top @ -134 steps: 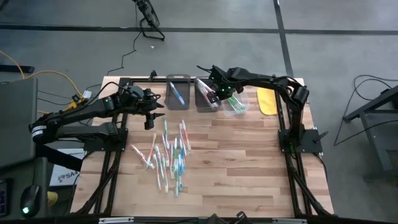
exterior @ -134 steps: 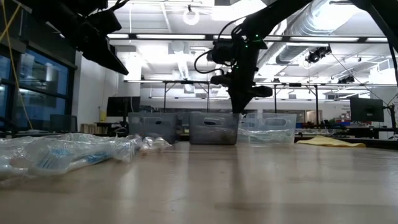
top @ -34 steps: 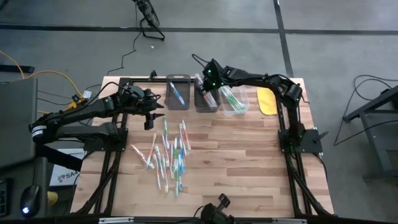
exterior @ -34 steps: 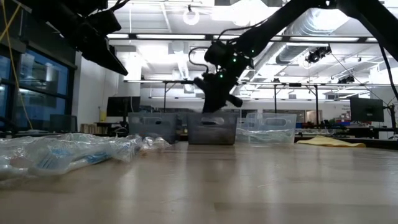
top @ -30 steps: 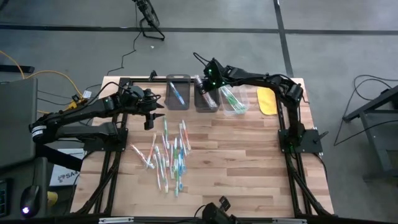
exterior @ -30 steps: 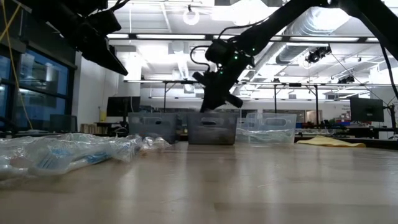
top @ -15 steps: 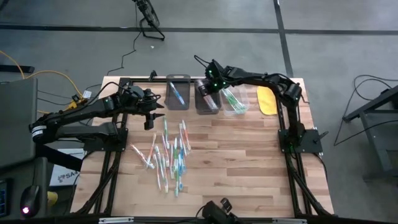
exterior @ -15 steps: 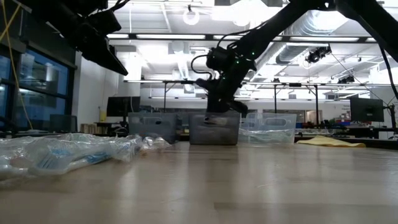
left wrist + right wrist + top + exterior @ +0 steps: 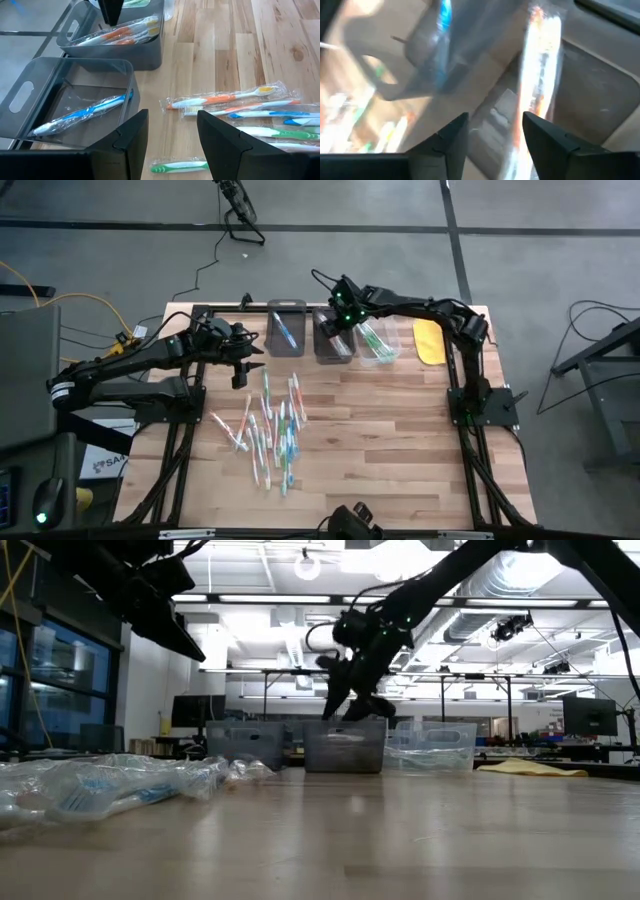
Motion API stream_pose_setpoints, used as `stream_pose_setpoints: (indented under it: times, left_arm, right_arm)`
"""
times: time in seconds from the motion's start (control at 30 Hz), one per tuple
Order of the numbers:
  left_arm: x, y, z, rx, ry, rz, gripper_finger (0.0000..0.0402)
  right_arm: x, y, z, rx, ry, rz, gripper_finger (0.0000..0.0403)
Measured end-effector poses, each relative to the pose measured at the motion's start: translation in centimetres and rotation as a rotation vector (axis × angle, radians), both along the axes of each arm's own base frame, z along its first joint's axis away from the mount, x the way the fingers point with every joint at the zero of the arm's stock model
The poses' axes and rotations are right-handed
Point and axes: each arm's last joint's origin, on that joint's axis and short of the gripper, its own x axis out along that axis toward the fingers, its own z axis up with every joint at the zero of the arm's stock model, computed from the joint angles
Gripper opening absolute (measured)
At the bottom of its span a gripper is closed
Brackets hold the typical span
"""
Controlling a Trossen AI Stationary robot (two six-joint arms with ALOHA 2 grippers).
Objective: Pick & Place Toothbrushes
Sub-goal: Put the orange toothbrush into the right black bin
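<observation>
— Did you catch that? The right gripper (image 9: 338, 327) just let go. A second ago its fingers were pinched shut over the middle bin (image 9: 333, 335); now they stand apart, with nothing between them.

— So the toothbrush went in?

— Looks that way. The right wrist view looks past the spread fingers at an orange-and-white wrapped brush (image 9: 540, 65) lying in the grey bin below, and the left wrist view shows orange brushes (image 9: 120, 34) resting inside that same bin with the gripper hanging just above them.

— And the other arm?

— The left gripper (image 9: 242, 367) hasn't budged, fingers parted and empty, hovering near the back left of the table (image 9: 400, 440), beside the bin with the blue brush (image 9: 285, 332).

— How much is left, then?

— Most of it, I'd say. The pile of toothbrushes (image 9: 272, 425) is still spread out loose on the boards, left of the table's middle, its nearest brushes just in front of the bins along the back edge. The clear bin (image 9: 378, 343) on the right has green ones in it.

— So one more sorted by colour.

— That's my reading. I'd guess the right arm heads back to the pile next, though it has a long reach across to get there.
</observation>
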Motion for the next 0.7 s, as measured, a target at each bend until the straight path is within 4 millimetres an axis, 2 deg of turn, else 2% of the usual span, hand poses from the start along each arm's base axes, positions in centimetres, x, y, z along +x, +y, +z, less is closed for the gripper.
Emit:
stream_pose_setpoints:
  times: [0.13, 0.23, 0.4, 0.53, 0.7]
  left_arm:
    - [0.0, 0.0, 0.0, 0.001, 0.000, -0.001, 0.0163]
    - [0.0, 0.0, 0.0, 0.000, 0.000, 0.000, 0.0163]
    - [0.0, 0.0, 0.0, -0.007, 0.002, 0.004, 0.0163]
    - [0.0, 0.0, 0.0, -0.005, 0.003, 0.002, 0.0163]
    - [-0.1, -0.1, -0.2, -0.022, 0.016, 0.009, 0.0163]
  right_arm:
    - [-0.5, 0.9, 2.1, -0.032, -0.011, 0.023, 0.0192]
    - [-0.7, 2.3, 3.6, -0.081, 0.004, 0.055, 0.0187]
    - [-1.0, 5.8, 6.4, -0.230, 0.078, 0.128, 0.0176]
    - [-1.0, 9.3, 7.8, -0.346, 0.132, 0.203, 0.0168]
    - [-2.6, 12.7, 7.5, -0.429, 0.082, 0.293, 0.0158]
